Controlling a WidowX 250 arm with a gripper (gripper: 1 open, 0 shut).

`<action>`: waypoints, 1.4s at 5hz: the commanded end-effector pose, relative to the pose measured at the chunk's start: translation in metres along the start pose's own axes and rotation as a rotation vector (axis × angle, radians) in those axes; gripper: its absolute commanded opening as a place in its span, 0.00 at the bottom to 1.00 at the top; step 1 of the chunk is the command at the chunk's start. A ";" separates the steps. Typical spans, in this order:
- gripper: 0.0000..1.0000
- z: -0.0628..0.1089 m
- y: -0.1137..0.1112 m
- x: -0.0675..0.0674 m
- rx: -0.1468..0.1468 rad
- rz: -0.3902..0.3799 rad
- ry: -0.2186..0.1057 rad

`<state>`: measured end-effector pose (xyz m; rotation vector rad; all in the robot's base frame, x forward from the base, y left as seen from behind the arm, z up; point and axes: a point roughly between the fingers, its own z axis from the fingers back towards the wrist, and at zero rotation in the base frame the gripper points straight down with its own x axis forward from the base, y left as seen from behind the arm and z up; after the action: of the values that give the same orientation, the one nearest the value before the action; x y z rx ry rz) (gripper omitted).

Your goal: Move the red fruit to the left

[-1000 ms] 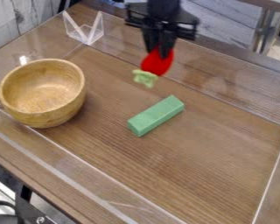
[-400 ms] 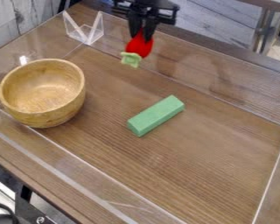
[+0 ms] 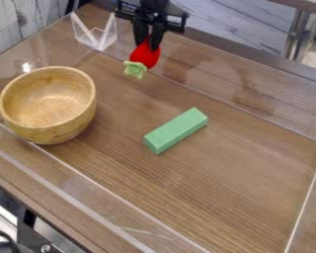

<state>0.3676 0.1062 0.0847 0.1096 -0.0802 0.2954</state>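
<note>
The red fruit (image 3: 143,55) is a small toy strawberry with a light green leafy end pointing down-left. My gripper (image 3: 147,44) points straight down and is shut on the fruit's red top, holding it near the table's back, just above the wood surface. The black fingers cover part of the fruit's upper side. Whether the leafy end touches the table I cannot tell.
A wooden bowl (image 3: 46,102) sits at the left. A green rectangular block (image 3: 176,129) lies in the middle of the table. A clear plastic stand (image 3: 94,33) is at the back left, close to the gripper. Clear low walls (image 3: 188,237) edge the table.
The gripper has carried the red fruit to the left and toward the back of the table, sinking a little, away from the green block.
</note>
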 end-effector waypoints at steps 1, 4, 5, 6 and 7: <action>0.00 0.003 -0.002 -0.002 0.004 -0.023 -0.024; 0.00 0.009 -0.016 0.004 -0.037 -0.089 -0.008; 0.00 0.014 -0.006 0.006 -0.037 -0.112 -0.003; 1.00 -0.002 0.003 0.008 -0.040 -0.084 0.019; 1.00 -0.006 0.010 0.011 -0.057 -0.057 0.025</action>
<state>0.3681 0.1133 0.0595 0.0397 0.0032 0.2350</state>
